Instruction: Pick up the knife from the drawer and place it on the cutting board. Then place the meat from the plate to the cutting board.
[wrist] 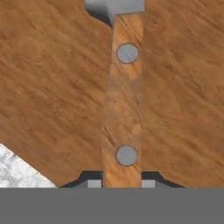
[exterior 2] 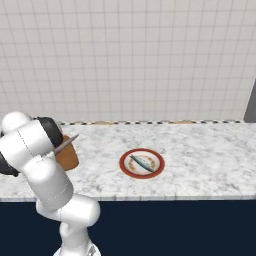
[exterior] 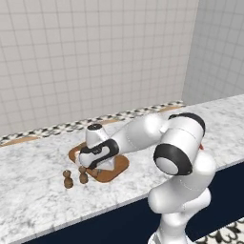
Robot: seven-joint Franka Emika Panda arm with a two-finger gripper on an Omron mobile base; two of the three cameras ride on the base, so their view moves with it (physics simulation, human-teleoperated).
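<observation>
My gripper (exterior: 93, 167) hangs low over the brown cutting board (exterior: 116, 170), shut on the knife. In the hand view the knife's light wooden handle (wrist: 124, 100) runs up from between my fingertips (wrist: 93, 183), with the board (wrist: 52, 87) close behind it. The grey blade (wrist: 114, 6) starts at the top edge. From the right base view the blade (exterior 2: 67, 143) pokes out past my arm above the board (exterior 2: 68, 158). The red-rimmed white plate (exterior 2: 123, 162) lies to the right of the board, with the meat (exterior 2: 142, 163) on it. The drawer is out of view.
Two small brown shakers (exterior: 68, 179) (exterior: 83, 176) stand just left of the board. The marble counter (exterior 2: 200, 160) runs right, past the plate. A tiled wall (exterior: 95, 57) backs it. Navy cabinet fronts (exterior 2: 175, 225) lie below its edge.
</observation>
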